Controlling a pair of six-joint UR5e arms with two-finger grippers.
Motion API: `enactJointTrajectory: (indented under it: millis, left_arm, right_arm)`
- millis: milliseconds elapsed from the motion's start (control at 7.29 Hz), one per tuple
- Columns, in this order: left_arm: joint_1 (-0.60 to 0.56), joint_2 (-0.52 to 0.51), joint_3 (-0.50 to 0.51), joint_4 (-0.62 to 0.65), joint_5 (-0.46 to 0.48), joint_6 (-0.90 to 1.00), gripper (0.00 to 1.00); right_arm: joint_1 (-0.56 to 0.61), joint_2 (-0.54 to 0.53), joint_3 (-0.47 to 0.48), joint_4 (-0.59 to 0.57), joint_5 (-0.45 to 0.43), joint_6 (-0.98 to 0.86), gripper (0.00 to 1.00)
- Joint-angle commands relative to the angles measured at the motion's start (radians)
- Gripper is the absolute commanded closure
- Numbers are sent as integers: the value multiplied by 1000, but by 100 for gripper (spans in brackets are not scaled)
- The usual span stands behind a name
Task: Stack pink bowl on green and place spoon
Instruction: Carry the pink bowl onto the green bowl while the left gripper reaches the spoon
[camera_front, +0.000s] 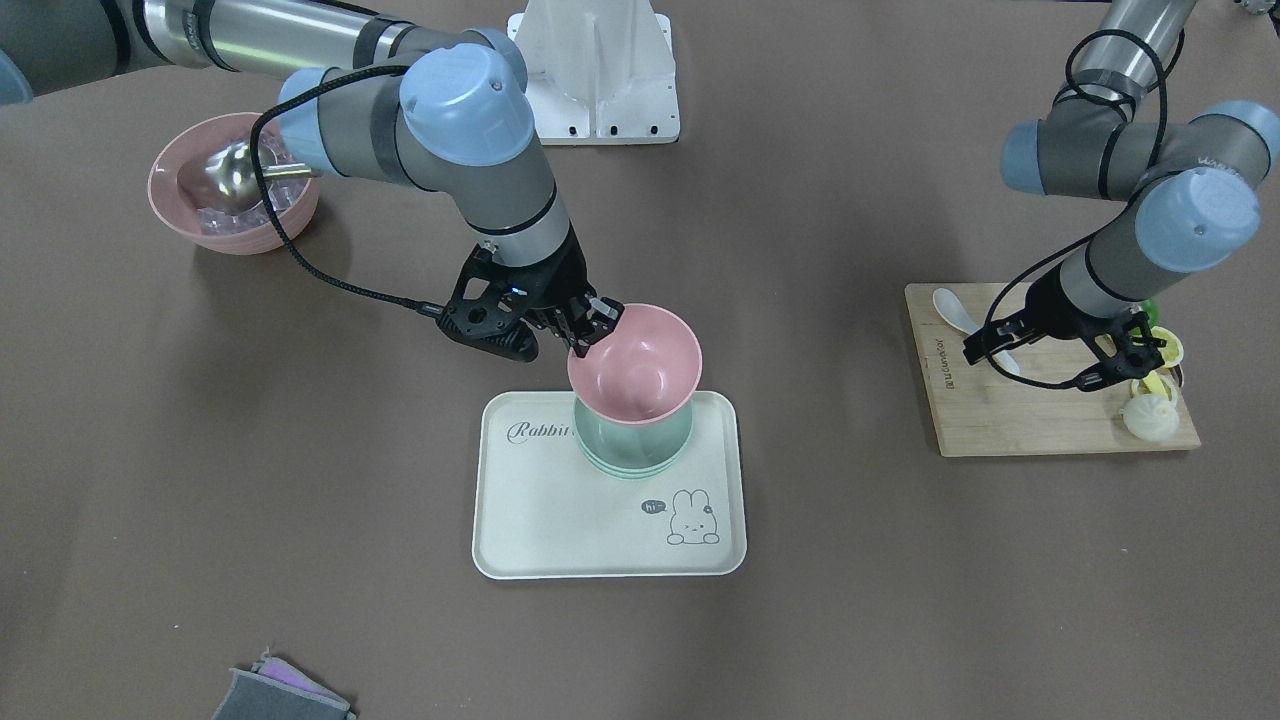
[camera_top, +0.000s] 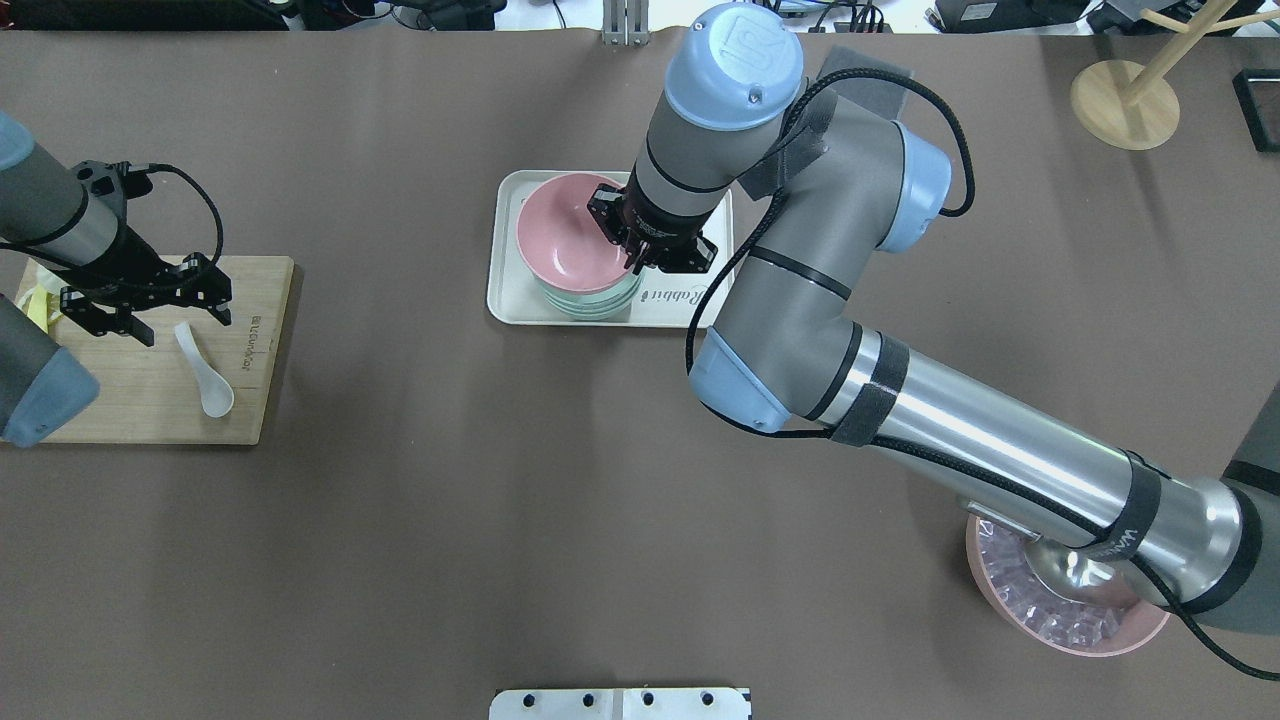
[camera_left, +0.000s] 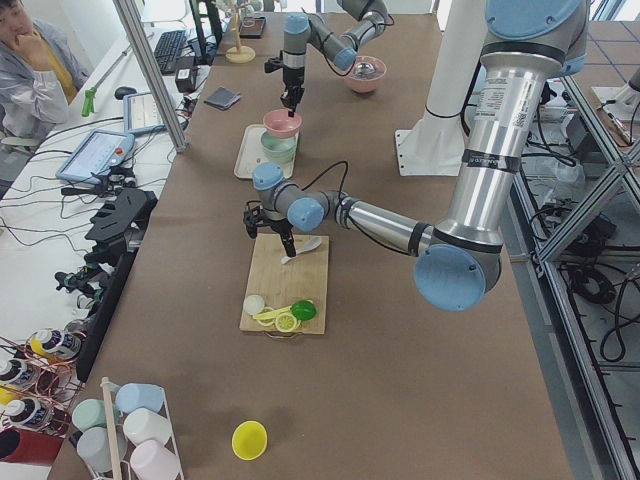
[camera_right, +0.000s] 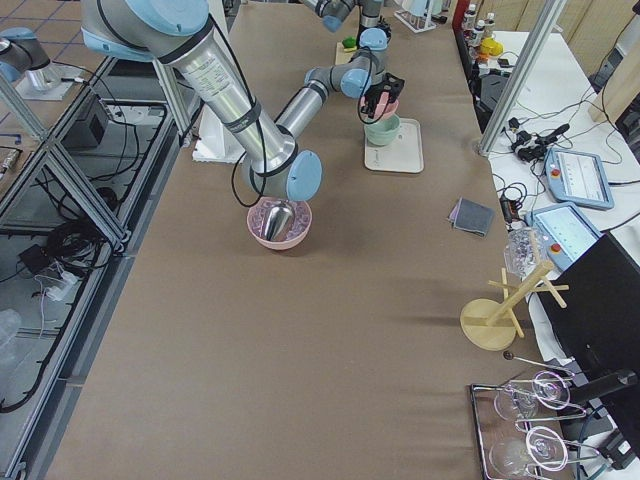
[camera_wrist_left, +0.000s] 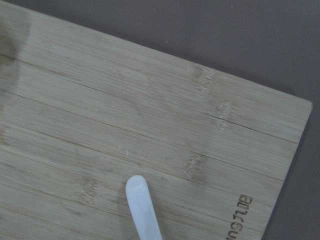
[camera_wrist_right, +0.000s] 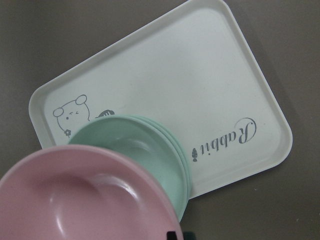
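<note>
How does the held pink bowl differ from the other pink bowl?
The held pink bowl is empty; the other pink bowl holds a metal scoop and clear cubes. The held one tilts in the right gripper over the green bowls; the other rests on the table. Same colour.

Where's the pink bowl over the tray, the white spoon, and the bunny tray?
pink bowl (camera_front: 640, 362): front-facing view, inner wall.
white spoon (camera_top: 215, 398): overhead view, scoop end.
tray (camera_front: 560, 500): front-facing view, bare floor.
</note>
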Motion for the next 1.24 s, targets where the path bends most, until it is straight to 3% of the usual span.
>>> enactJointTrajectory:
  millis: [0,549,686,961,1098]
  left_arm:
    - [1,0,3,1,0,-1,8]
    - [9,0,29,-2,2,-1,12]
    - [11,0,30,-2,0,-2,13]
    - [24,0,38,-2,0,-2,18]
    - [33,0,33,-2,0,-48,31]
  right_arm:
    - [-1,11,-78,81,-30,2,100]
    - [-1,11,-95,107,-28,-1,100]
    - [-1,10,-94,113,-28,2,1]
    - [2,10,-83,113,-27,-4,0]
    - [5,8,-78,115,-24,-4,0]
